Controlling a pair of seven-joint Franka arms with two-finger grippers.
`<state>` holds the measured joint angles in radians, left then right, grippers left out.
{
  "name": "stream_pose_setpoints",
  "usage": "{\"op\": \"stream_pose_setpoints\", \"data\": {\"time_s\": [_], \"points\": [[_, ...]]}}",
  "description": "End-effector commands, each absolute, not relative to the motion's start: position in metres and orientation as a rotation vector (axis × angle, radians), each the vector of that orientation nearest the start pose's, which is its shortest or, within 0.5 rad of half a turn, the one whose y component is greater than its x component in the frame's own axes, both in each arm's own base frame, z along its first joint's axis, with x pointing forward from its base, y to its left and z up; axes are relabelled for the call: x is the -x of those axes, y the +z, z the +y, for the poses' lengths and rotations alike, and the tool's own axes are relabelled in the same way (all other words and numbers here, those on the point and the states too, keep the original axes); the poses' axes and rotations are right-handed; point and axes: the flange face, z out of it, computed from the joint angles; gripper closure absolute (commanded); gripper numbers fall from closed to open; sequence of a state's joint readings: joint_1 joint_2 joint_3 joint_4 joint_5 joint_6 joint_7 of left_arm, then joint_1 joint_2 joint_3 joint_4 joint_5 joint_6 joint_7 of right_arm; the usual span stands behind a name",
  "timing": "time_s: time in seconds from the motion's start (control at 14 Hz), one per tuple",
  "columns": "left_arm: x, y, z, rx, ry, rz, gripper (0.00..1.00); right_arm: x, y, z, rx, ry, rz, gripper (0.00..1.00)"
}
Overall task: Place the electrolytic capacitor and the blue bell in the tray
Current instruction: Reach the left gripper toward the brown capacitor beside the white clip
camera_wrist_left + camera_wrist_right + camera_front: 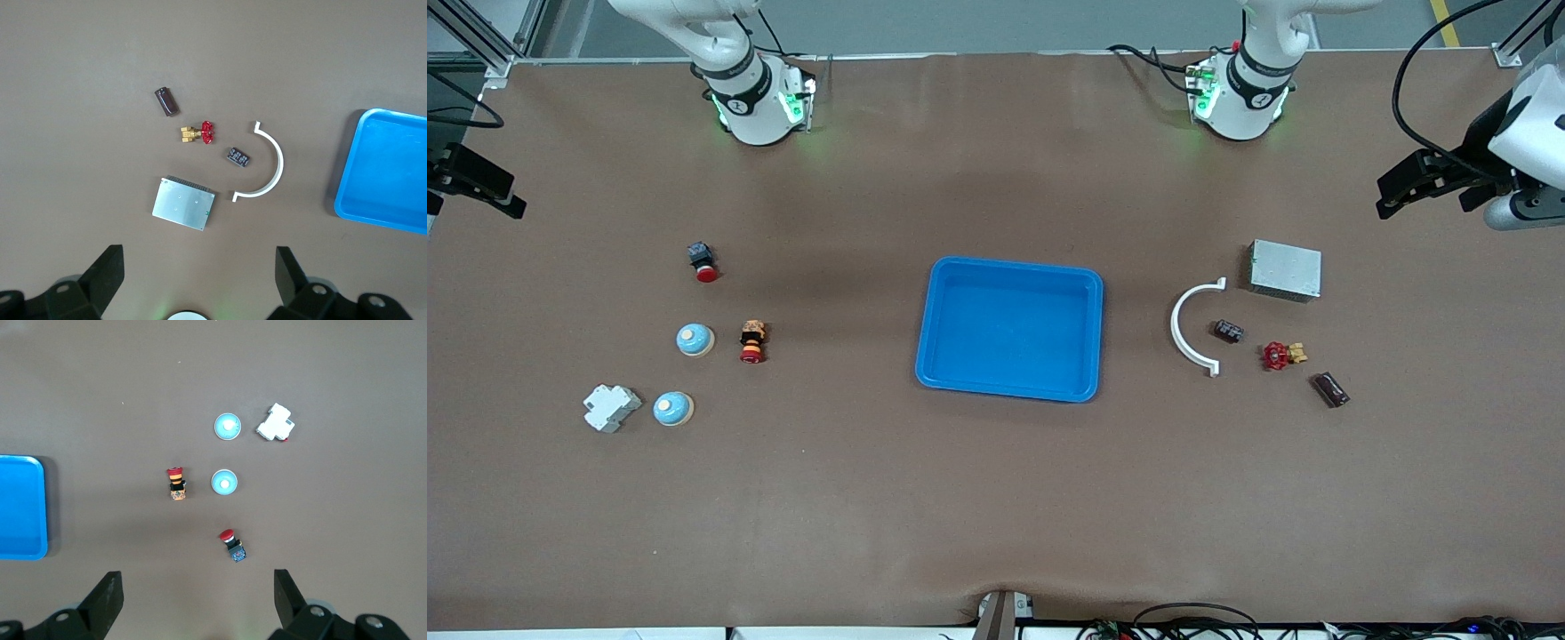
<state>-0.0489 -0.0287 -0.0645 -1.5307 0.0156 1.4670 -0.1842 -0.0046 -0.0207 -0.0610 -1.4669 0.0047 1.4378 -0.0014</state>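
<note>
Front view: tray (1009, 328) sits empty mid-desk between bells (695, 339) and capacitors (1330, 389), reachable from either end; left claw (1423, 182) and right claw (476, 182) hover spread, holding nothing.

Front view: high camera facing the two arm bases at 12 o'clock, covering the whole table, with the blue tray (1009, 329) near centre.

Left wrist view: looks straight down from high over the table's left-arm end; grey metal box (183, 203) at 6 o'clock of the white curved piece's (268, 168) neighbours.

Right wrist view: straight down over the right-arm end, two blue bells (228, 427) central.

Shared: both wrist views catch a tray edge.
</note>
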Motion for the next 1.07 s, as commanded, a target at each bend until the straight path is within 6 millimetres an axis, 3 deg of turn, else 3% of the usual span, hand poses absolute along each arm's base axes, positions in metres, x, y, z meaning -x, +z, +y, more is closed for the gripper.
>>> {"op": "stream_pose_setpoints", "data": {"time_s": [0.0,0.36,0.5,0.78,1.0], "points": [[-0.526,0.657,-0.057,3.119,0.056,-0.100,0.00,-0.526,0.674,-0.035,3.145,-0.007,0.108,0.00],[-0.534,0.652,-0.052,3.114,0.067,-0.122,0.00,-0.526,0.674,-0.038,3.145,-0.009,0.112,0.00],[-0.542,0.639,-0.048,3.111,0.115,-0.131,0.00,-0.526,0.675,-0.039,3.145,-0.014,0.115,0.00],[-0.546,0.579,-0.040,3.058,0.300,-0.178,0.00,-0.527,0.672,-0.041,3.144,-0.016,0.122,0.00],[-0.542,0.541,-0.039,3.024,0.346,-0.323,0.00,-0.527,0.672,-0.041,3.144,-0.017,0.122,0.00]]}}
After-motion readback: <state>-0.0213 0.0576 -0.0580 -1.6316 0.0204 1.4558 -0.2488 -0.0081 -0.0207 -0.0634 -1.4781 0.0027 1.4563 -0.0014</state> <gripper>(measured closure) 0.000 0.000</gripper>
